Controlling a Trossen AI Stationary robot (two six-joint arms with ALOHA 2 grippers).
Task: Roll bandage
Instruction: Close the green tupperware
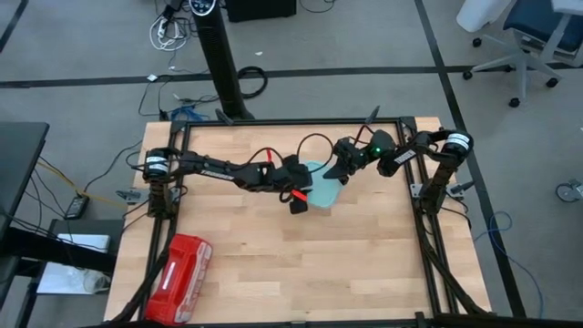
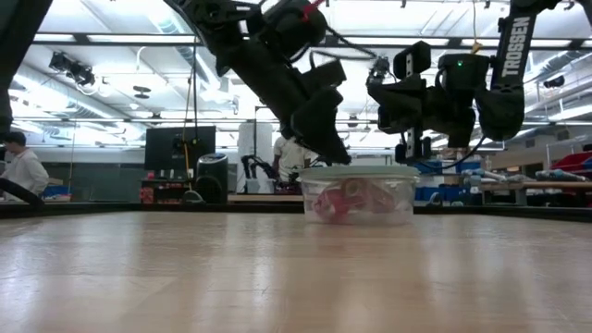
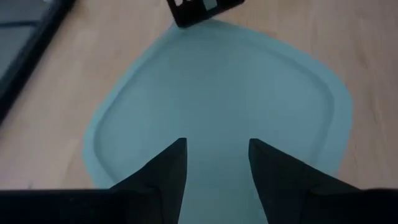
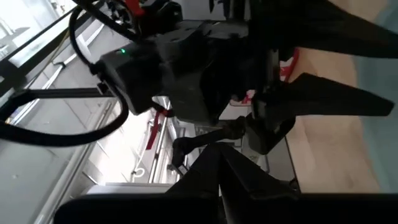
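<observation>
A clear tub [image 2: 356,196] with a teal lid [image 3: 217,93] stands at the table's middle [image 1: 322,189]. Pink-red stuff [image 2: 344,201] shows through its wall; I take it for the bandage, but its shape is unclear. My left gripper [image 3: 214,158] hangs open close above the lid's left part [image 1: 308,189], slanting down, its tips [image 2: 335,153] just over the rim. My right gripper [image 4: 217,180] is shut and empty, raised beside the tub's far right side [image 1: 339,169].
A glossy red plastic case [image 1: 179,278] lies at the table's near left corner. A black frame [image 1: 291,123] runs along the table's far edge and its sides. Bare wood [image 1: 364,264] spreads across the near half.
</observation>
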